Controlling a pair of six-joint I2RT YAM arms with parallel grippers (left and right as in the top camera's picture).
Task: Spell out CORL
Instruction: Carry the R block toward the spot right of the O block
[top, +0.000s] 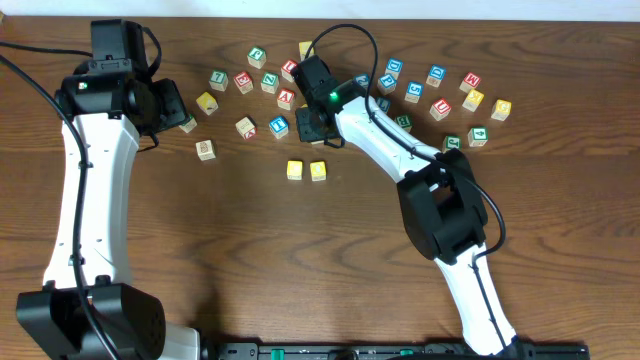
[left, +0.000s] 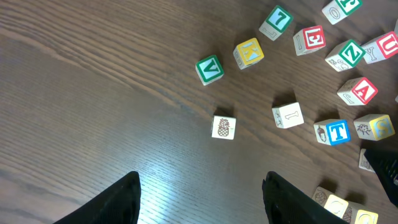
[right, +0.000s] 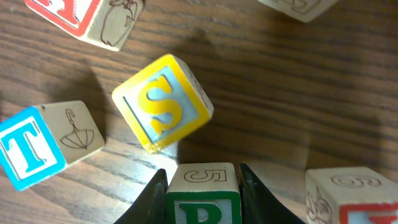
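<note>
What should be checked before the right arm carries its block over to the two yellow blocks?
1. Grip: ok. The right gripper is shut on the green-letter block, with a finger on each side.
2. Held letter is R: cannot tell. Only its top shows.
3. Room around the grip: not ok. The S block sits close ahead of the fingers.
4. Row started: ok. The yellow blocks lie side by side; their letters are unreadable.
5. Next spot: ok. Bare table shows beside the second one.
6. Left gripper: ok. It is open, empty and away from the row.
</note>
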